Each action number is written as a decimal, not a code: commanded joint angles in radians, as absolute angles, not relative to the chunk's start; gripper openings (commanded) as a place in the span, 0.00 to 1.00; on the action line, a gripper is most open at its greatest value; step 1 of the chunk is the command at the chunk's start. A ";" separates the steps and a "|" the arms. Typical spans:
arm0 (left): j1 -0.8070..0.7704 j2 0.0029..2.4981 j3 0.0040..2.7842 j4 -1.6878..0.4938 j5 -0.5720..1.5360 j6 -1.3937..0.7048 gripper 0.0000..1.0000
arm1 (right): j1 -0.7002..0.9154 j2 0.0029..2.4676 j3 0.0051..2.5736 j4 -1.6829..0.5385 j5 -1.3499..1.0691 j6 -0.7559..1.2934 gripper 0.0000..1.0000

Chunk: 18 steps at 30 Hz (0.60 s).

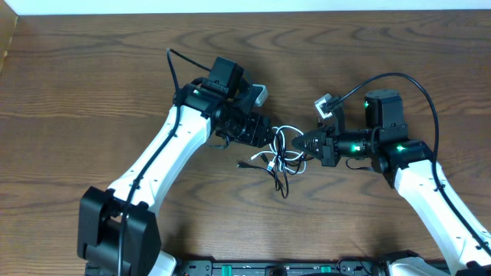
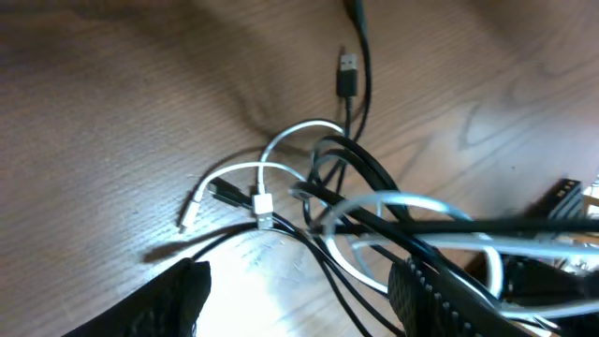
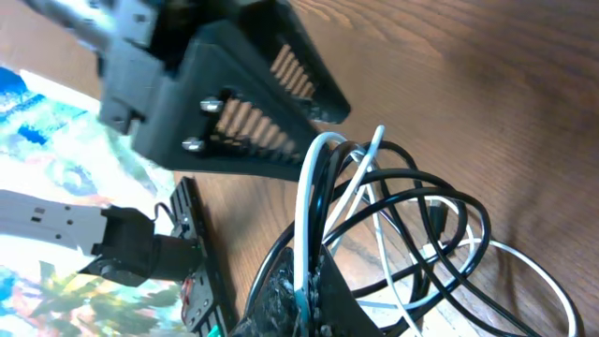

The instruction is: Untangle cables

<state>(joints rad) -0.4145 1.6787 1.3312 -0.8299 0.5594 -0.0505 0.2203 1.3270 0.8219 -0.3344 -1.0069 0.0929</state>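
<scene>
The black cable [image 1: 281, 181] and the white cable [image 1: 287, 129] hang knotted together above the table's centre, between my two grippers. My left gripper [image 1: 270, 139] stands open at the tangle's left side. In the left wrist view its fingers [image 2: 178, 301] straddle black strands [image 2: 328, 271], with the white loop [image 2: 298, 131] and a black USB plug [image 2: 347, 75] beyond. My right gripper [image 1: 301, 143] is shut on the white cable [image 3: 309, 187], which rises from between its fingertips [image 3: 304, 285]. Black loops [image 3: 421, 201] hang around that grip.
The left gripper's body [image 3: 243, 103] hangs close above the tangle in the right wrist view. The right arm's thick black cable [image 1: 418, 86] arches over its wrist. Bare wooden tabletop [image 1: 92, 92] surrounds the tangle. The left arm's base [image 1: 115, 230] sits at the front.
</scene>
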 commanded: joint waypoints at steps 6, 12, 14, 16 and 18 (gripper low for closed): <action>-0.419 1.730 1.325 -0.812 0.577 -0.038 0.66 | 0.226 1.329 0.822 -0.324 -1.077 0.071 0.01; -0.419 1.761 1.325 -0.725 0.729 -0.038 0.66 | 0.226 1.329 0.822 -0.324 -1.084 0.073 0.01; -0.424 1.772 1.325 -0.692 0.775 -0.046 0.66 | 0.226 1.329 0.822 -0.325 -1.085 0.073 0.01; -0.435 1.786 1.325 -0.673 0.775 -0.061 0.66 | 0.226 1.329 0.822 -0.324 -1.085 0.073 0.01; -0.450 1.799 1.325 -0.671 0.775 -0.064 0.66 | 0.226 1.329 0.822 -0.324 -1.084 0.073 0.01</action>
<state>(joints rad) -0.4271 1.7737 1.3308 -0.6746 0.7158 -0.0536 0.2203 1.3270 0.8219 -0.3275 -1.0481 0.0929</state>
